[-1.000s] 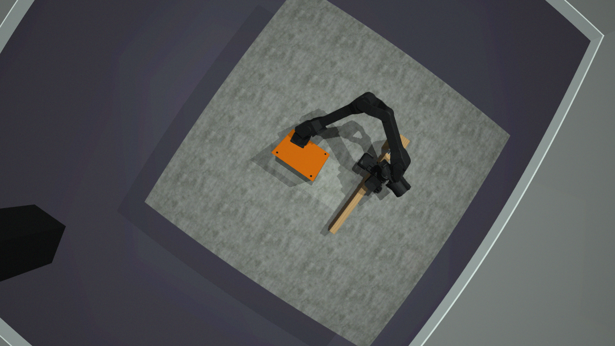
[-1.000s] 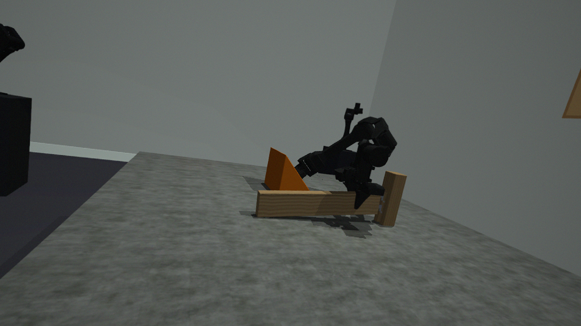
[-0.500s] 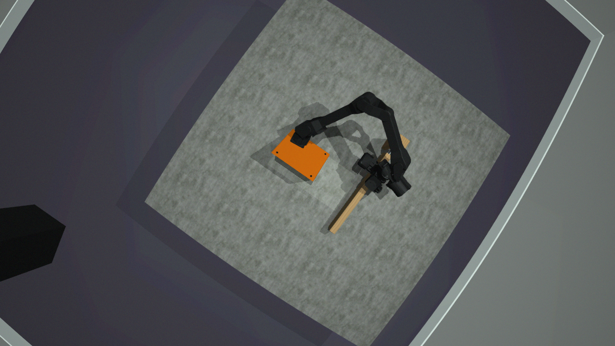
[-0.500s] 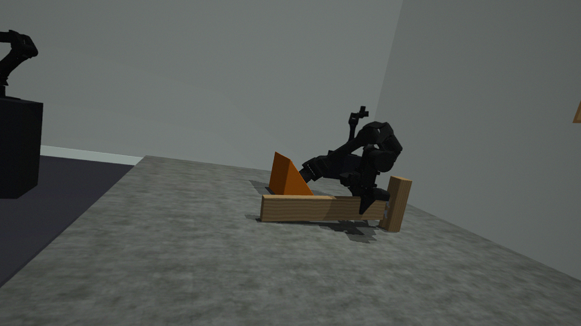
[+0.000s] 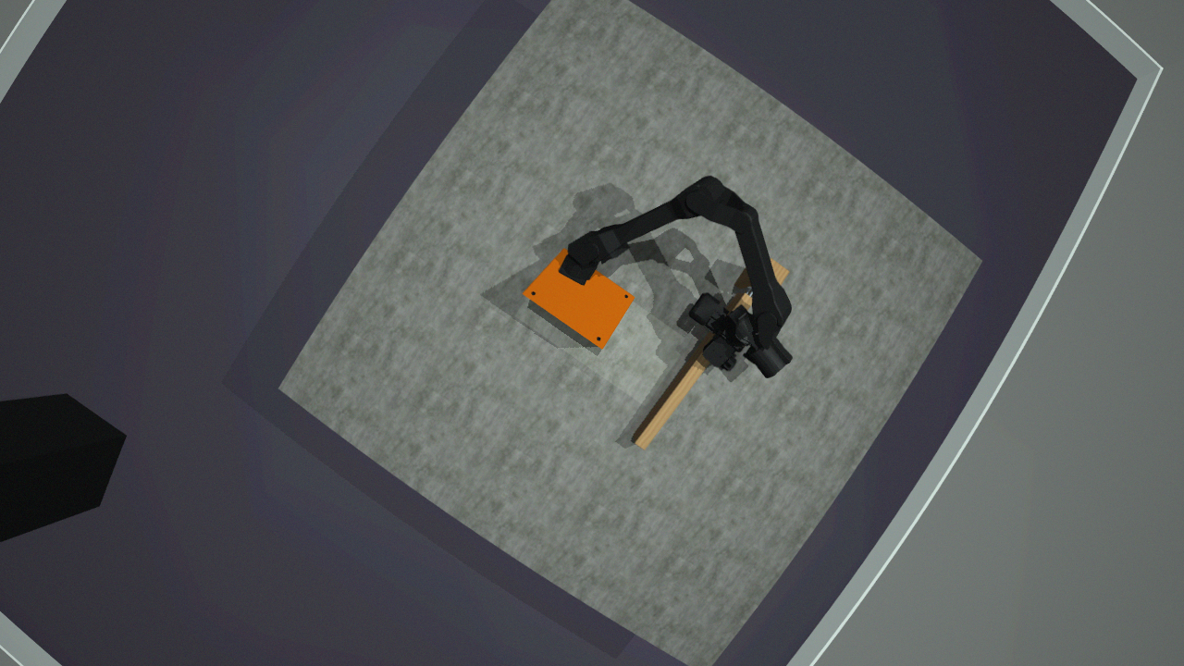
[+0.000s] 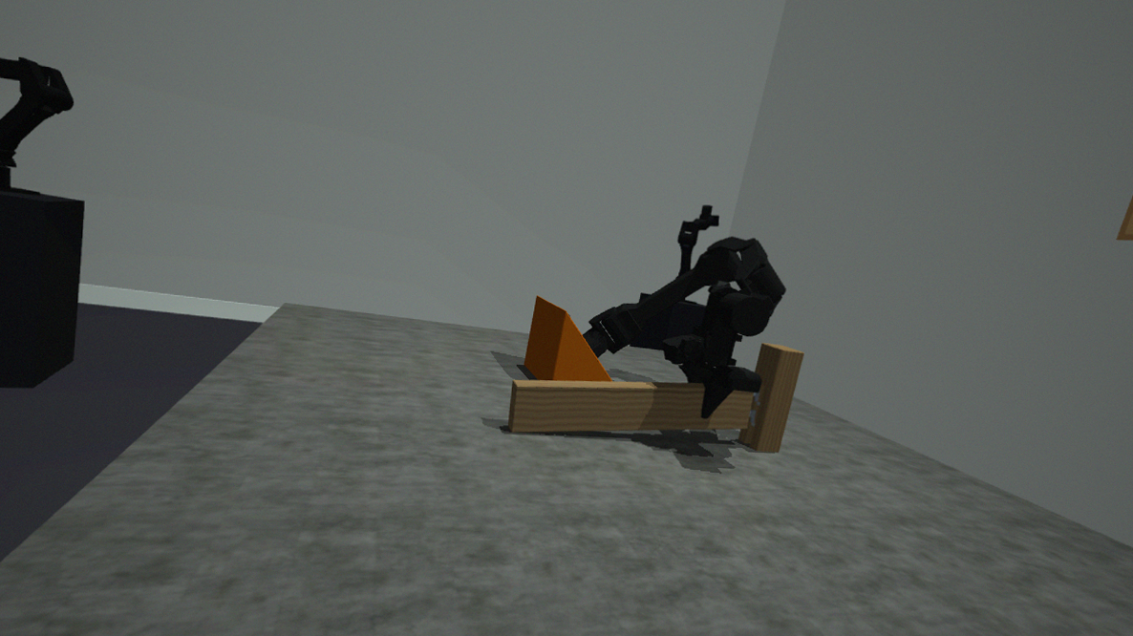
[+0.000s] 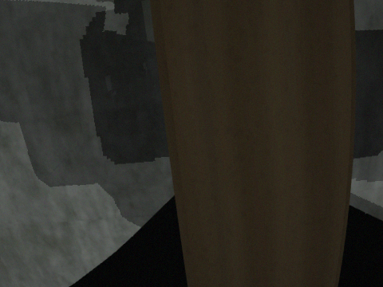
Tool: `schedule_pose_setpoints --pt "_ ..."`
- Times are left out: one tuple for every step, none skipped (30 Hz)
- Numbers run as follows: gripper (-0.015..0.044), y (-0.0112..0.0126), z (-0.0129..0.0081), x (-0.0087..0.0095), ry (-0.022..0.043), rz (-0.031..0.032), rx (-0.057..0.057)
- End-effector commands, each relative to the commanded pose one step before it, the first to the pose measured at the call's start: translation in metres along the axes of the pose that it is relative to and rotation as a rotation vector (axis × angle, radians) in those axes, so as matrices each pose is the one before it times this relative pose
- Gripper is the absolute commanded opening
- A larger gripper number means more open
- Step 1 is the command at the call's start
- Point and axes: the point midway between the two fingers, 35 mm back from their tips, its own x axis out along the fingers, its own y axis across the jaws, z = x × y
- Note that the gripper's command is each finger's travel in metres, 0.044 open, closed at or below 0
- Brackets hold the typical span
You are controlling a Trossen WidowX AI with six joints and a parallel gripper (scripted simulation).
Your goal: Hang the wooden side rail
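Note:
The wooden rail (image 5: 672, 404) (image 6: 584, 409) (image 7: 247, 119) stands on its narrow edge. Its far end rests on the table, and its hook end is raised slightly near the post. My gripper (image 5: 718, 338) (image 6: 711, 399) (image 7: 237, 194) is shut on the rail close to the hook end, with its fingers pointing down on both sides. The headboard post (image 5: 781, 269) (image 6: 779, 402) stands upright just beyond that end. Grey steel hooks (image 6: 754, 413) show in the narrow gap between rail and post. The pins and the inside of the slot are hidden, so I cannot tell whether the hooks sit on the pins.
The arm's orange wedge base (image 5: 579, 306) (image 6: 545, 345) stands behind the rail in the exterior view. The mottled grey table (image 5: 463, 397) (image 6: 458, 550) carries everything. A black pedestal (image 5: 49, 463) (image 6: 15, 292) stands off the table at the left, bearing another arm (image 6: 37, 91).

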Motion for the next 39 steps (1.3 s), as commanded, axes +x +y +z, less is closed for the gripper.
schedule_pose_setpoints --pt "0.0 0.00079 -0.00143 -0.00267 -0.00062 0.00925 0.0036" --pt "0.0 0.00011 -0.00012 -0.00002 0.0 0.0 0.0" --pt "0.0 0.00011 -0.00012 -0.00004 0.0 0.0 0.0" --pt "0.0 0.00011 -0.00012 -0.00005 0.0 0.0 0.0" --pt "0.0 0.00011 -0.00012 -0.00006 0.0 0.0 0.0" --pt "0.0 0.00011 -0.00012 -0.00008 0.0 0.0 0.0" --pt "0.0 0.00011 -0.00012 -0.00008 0.0 0.0 0.0" --pt "0.0 0.00011 -0.00012 -0.00008 0.0 0.0 0.0" --pt "0.0 0.00011 -0.00012 -0.00007 0.0 0.0 0.0" --pt "0.0 0.00006 -0.00012 -0.00005 0.0 0.0 0.0" --pt "0.0 -0.00002 -0.0001 -0.00002 0.0 0.0 0.0" --pt "0.0 -0.00007 -0.0001 0.0 0.0 0.0 0.0" --pt "0.0 -0.00011 -0.00011 0.00001 0.0 0.0 0.0" --pt "0.0 -0.00011 -0.00011 0.00002 0.00001 0.0 0.0" --pt "0.0 -0.00011 -0.00011 0.00002 0.00001 0.0 0.0" --pt "0.0 -0.00011 -0.00011 0.00001 0.0 0.0 0.0" --pt "0.0 -0.00011 -0.00011 0.0 0.0 0.0 0.0" --pt "0.0 -0.00011 -0.00011 -0.00001 0.0 0.0 0.0" --pt "0.0 -0.00011 -0.00011 0.0 0.0 0.0 0.0" --pt "0.0 -0.00011 -0.00011 0.00001 0.0 0.0 0.0" --pt "0.0 -0.00011 -0.00011 0.00004 0.00001 0.0 0.0" --pt "0.0 -0.00011 -0.00011 0.00007 0.00001 0.0 0.0" --pt "0.0 -0.00011 -0.00011 0.00009 0.00001 0.0 0.0" --pt "0.0 -0.00012 -0.00011 0.00011 0.00001 0.0 0.0" --pt "0.0 -0.00012 -0.00011 0.00012 0.00001 0.0 0.0" --pt "0.0 -0.00001 -0.00012 0.00011 0.00001 0.0 0.0" --pt "0.0 0.0001 -0.00011 0.00009 0.00001 0.00001 0.0" --pt "0.0 0.00011 -0.00011 0.00008 0.00001 0.00001 0.0" --pt "0.0 0.00011 -0.00011 0.00007 0.00001 0.00001 0.0" --pt "0.0 0.00011 -0.00011 0.00005 0.00001 0.0 0.0" --pt "0.0 0.00011 -0.00012 0.00002 0.00001 0.0 0.0" --pt "0.0 0.00011 -0.00012 -0.00001 0.0 0.0 0.0" --pt "0.0 0.00011 -0.00012 -0.00003 0.0 0.0 0.0" --pt "0.0 0.00011 -0.00012 -0.00004 0.0 0.0 0.0" --pt "0.0 0.00011 -0.00012 -0.00006 0.0 0.0 0.0" --pt "0.0 0.00011 -0.00012 -0.00007 0.0 0.0 0.0" --pt "0.0 0.00011 -0.00012 -0.00008 0.0 0.0 0.0" --pt "0.0 0.00011 -0.00012 -0.00009 0.0 0.0 0.0" --pt "0.0 0.00011 -0.00012 -0.0001 0.0 0.0 0.0"
